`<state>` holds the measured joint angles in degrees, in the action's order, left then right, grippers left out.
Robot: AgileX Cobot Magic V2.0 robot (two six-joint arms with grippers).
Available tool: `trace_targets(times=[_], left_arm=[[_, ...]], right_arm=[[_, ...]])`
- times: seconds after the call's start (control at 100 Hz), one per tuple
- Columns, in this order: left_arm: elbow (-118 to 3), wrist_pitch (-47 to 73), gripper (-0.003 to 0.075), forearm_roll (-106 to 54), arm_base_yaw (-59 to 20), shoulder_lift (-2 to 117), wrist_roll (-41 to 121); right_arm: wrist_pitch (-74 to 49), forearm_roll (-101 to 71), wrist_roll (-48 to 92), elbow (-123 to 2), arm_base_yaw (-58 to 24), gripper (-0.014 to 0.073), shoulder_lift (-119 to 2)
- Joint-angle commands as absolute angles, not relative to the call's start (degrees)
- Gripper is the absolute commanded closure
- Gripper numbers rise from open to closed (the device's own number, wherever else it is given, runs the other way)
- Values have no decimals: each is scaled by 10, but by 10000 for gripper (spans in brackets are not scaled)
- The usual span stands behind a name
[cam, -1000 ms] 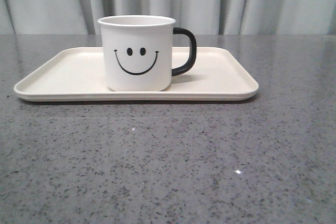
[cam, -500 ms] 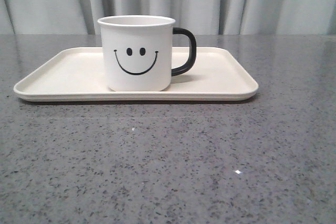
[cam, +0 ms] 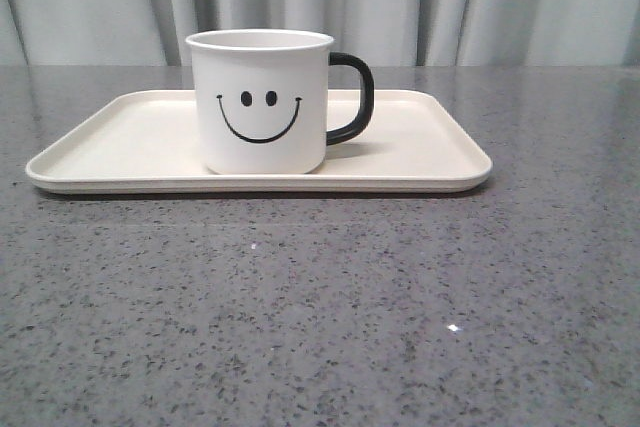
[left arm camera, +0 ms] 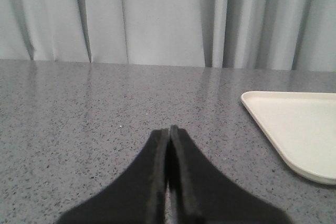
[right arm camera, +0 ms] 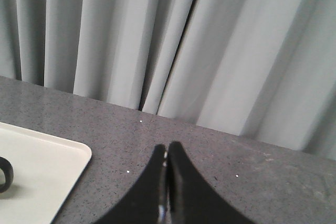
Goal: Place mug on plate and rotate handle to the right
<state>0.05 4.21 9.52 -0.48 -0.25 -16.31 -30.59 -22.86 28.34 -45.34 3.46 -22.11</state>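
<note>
The white mug (cam: 261, 102) with the black smiley face stands upright on the cream-white plate (cam: 120, 147), a little left of its middle. Its black handle (cam: 354, 97) points to the right. Neither gripper shows in the front view. My left gripper (left arm camera: 168, 132) is shut and empty over bare table, beside a corner of the plate (left arm camera: 294, 124). My right gripper (right arm camera: 167, 149) is shut and empty, beside another corner of the plate (right arm camera: 47, 163); a bit of the handle (right arm camera: 4, 174) shows at that view's edge.
The grey speckled table (cam: 320, 307) runs from the plate to the near edge. Grey curtains (cam: 400, 2) hang behind the table's far edge.
</note>
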Motion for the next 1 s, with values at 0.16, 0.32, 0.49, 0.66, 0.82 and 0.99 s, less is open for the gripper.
trace_targets(times=[0.16, 0.32, 0.49, 0.66, 0.82, 0.99], left_arm=[[6, 6, 740, 112, -5, -19, -164], [6, 6, 740, 112, -5, -19, -164], [6, 23, 740, 112, -5, -19, -164], [6, 23, 741, 112, -5, -19, -164], [6, -5, 741, 114, -5, -19, -164], [6, -48, 741, 115, -5, -19, -164]], right_arm=[[-264, -234, 283, -467, 37, 705, -226], [-264, -234, 283, -467, 37, 705, -226], [-264, -234, 283, -467, 37, 705, -226], [-264, -234, 283, -467, 37, 705, -226], [-264, -234, 283, -467, 37, 705, -226], [-264, -234, 283, -467, 37, 705, -226]])
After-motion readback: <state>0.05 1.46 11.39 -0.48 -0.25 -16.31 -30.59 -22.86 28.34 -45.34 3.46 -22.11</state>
